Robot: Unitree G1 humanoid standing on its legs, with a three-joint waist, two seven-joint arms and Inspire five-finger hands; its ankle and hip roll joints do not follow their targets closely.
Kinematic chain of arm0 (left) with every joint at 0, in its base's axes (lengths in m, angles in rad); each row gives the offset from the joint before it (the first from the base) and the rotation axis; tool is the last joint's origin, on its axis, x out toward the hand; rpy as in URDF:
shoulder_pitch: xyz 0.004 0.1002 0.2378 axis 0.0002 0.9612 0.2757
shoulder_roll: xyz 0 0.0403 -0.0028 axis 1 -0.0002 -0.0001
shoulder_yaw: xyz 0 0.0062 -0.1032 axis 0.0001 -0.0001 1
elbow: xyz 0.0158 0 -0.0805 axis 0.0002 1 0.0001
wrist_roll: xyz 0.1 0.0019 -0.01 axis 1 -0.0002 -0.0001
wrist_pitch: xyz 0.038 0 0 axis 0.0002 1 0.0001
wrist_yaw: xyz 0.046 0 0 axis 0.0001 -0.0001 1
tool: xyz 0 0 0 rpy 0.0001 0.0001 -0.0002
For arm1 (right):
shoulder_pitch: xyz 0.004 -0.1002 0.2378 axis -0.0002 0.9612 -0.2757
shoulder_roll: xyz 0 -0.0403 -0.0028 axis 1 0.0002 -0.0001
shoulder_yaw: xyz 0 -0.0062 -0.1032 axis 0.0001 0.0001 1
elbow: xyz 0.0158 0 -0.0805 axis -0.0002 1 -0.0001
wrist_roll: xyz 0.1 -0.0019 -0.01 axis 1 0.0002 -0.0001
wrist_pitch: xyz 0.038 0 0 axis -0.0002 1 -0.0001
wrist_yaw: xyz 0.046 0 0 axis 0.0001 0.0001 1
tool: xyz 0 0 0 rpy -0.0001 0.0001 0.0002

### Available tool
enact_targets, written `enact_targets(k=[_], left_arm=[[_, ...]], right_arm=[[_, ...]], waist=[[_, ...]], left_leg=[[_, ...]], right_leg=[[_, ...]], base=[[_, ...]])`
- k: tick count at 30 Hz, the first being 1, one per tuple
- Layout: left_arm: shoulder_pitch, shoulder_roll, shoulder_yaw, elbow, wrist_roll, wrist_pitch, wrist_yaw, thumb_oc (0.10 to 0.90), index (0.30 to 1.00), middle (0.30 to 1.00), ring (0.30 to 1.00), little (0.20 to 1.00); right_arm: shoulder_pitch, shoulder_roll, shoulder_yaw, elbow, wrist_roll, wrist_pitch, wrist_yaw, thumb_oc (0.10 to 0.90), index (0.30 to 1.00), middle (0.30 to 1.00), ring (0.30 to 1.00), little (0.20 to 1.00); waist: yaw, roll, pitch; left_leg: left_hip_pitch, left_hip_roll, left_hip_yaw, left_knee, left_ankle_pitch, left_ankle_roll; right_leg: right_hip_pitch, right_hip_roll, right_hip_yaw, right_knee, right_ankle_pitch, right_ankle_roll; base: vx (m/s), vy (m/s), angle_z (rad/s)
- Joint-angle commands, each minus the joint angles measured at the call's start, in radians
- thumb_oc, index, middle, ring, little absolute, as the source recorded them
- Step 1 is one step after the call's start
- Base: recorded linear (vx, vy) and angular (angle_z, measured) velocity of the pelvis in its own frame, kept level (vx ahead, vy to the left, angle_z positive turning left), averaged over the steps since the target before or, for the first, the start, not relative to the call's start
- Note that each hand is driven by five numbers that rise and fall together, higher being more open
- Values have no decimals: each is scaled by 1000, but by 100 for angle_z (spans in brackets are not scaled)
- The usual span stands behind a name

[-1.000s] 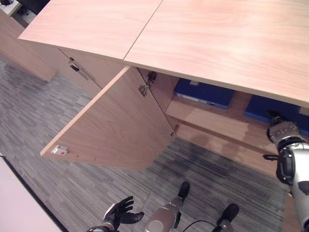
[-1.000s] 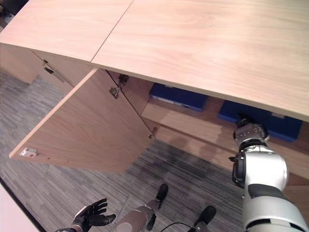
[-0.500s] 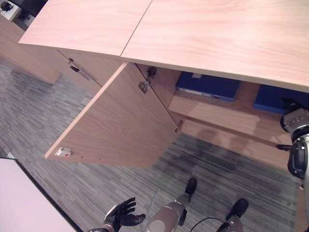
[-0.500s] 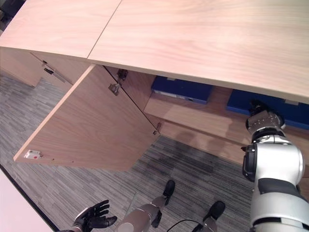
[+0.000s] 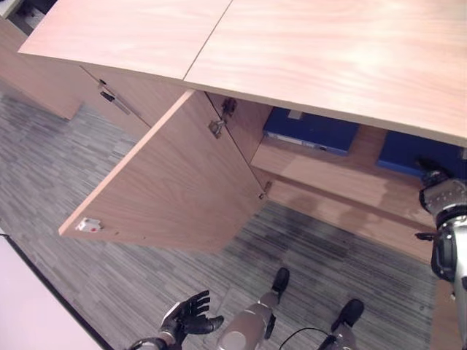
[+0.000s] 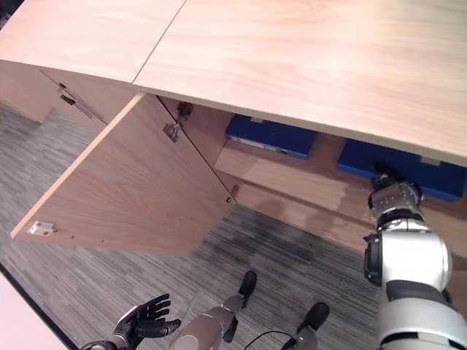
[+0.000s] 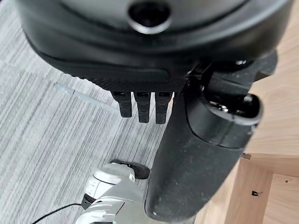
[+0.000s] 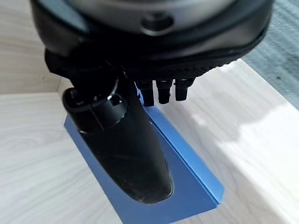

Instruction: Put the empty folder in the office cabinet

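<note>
Left eye view: While the light wooden cabinet (image 5: 328, 65) stands with its left door (image 5: 168, 182) swung wide over the grey striped carpet (image 5: 58, 175), two flat blue folders lie on the shelf (image 5: 328, 175) inside: one blue folder at the left (image 5: 310, 131) and a second blue folder at the right (image 5: 412, 153). The right hand (image 5: 432, 175) reaches in at the right one, on the far right of the scene. The left hand (image 5: 191, 318) hangs low and near, over the carpet.

Right eye view: The same layout. The right hand (image 6: 385, 179) sits at the near edge of the right folder (image 6: 398, 164), under the cabinet top. The left hand's fingers (image 6: 149, 310) are spread and hold nothing.

Left wrist view: The left hand (image 7: 196, 154) shows short straight fingers and a relaxed thumb above the carpet, well apart from the cabinet, idle.

Right wrist view: The right hand (image 8: 126, 149) lies over the blue folder (image 8: 187, 186), which rests flat on the pale shelf board (image 8: 243, 121). Its thumb stretches along the folder's cover; whether its fingers press or pinch the folder I cannot tell.

Task's thing: The folder under the right hand lies inside the cabinet, on the shelf.

Risk: If the hand draws back with the thumb catching the cover, the folder could be dragged toward the shelf's near edge and slide off onto the carpet. The wrist could also knock the underside of the cabinet top on the way out.
</note>
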Motion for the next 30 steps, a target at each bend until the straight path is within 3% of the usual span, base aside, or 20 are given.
enact_targets(k=[1, 2, 4, 9, 15, 19, 23, 24, 30], left_arm=[[20, 22, 40, 61, -42, -6, 12, 800, 900, 900, 900, 900], [24, 24, 40, 62, -42, -7, 12, 800, 900, 900, 900, 900], [25, -7, 71, 110, -39, -3, 23, 800, 900, 900, 900, 900], [24, -82, 166, 220, -14, 6, 49, 800, 900, 900, 900, 900], [54, -110, 213, 221, -1, 6, 62, 800, 900, 900, 900, 900], [50, -117, 240, 248, 7, 5, 69, 800, 900, 900, 900, 900], [45, -124, 271, 252, -4, -9, 74, 800, 900, 900, 900, 900], [35, -128, 280, 251, -6, -15, 73, 800, 900, 900, 900, 900], [24, -132, 270, 233, -8, -33, 64, 800, 900, 900, 900, 900]], right_arm=[[51, 28, 45, -312, 17, -166, 167, 800, 900, 900, 900, 900], [60, 33, 42, -321, 15, -167, 163, 800, 900, 900, 900, 900], [173, 106, 25, -422, 10, -180, 179, 800, 900, 900, 900, 900], [500, 283, 36, -714, -8, -203, 249, 800, 900, 900, 900, 900], [707, 354, 92, -868, -48, -172, 309, 800, 900, 900, 900, 900], [784, 348, 137, -935, -90, -149, 341, 800, 900, 900, 900, 900], [853, 299, 191, -1000, -215, -139, 389, 800, 900, 900, 900, 900], [866, 263, 229, -1017, -306, -136, 398, 800, 900, 900, 900, 900], [864, 234, 284, -990, -409, -135, 416, 800, 900, 900, 900, 900]], waist=[[10, -61, -65], [9, -62, -67], [-7, -78, -70], [-50, -126, -100], [-73, -151, -120], [-82, -158, -126], [-80, -164, -131], [-73, -166, -130], [-45, -160, -124]], left_leg=[[109, 39, -13, -9, -162, -49], [111, 39, -13, -9, -162, -49], [122, 42, -4, -9, -139, -44], [190, 64, 26, -9, -150, -46], [252, 79, 48, -9, -162, -47], [272, 86, 49, -9, -160, -54], [284, 95, 31, -9, -151, -68], [283, 100, 19, -9, -141, -77], [266, 107, -15, -9, -109, -100]], right_leg=[[116, 25, 4, 100, -245, 21], [119, 26, 4, 98, -244, 21], [132, 30, -5, 83, -211, 16], [194, 60, 9, 48, -203, 9], [247, 78, 21, 37, -212, 0], [269, 84, 13, 36, -220, -5], [295, 93, -15, 32, -230, -13], [306, 98, -30, 28, -236, -18], [324, 108, -81, 7, -238, -26]], base=[[38, -12, -4], [0, 0, 0], [-64, 53, -4], [7, 1, -9], [12, -26, -18], [-2, -34, -4], [-4, -79, 6], [-5, -55, 16], [-18, -77, 28]])
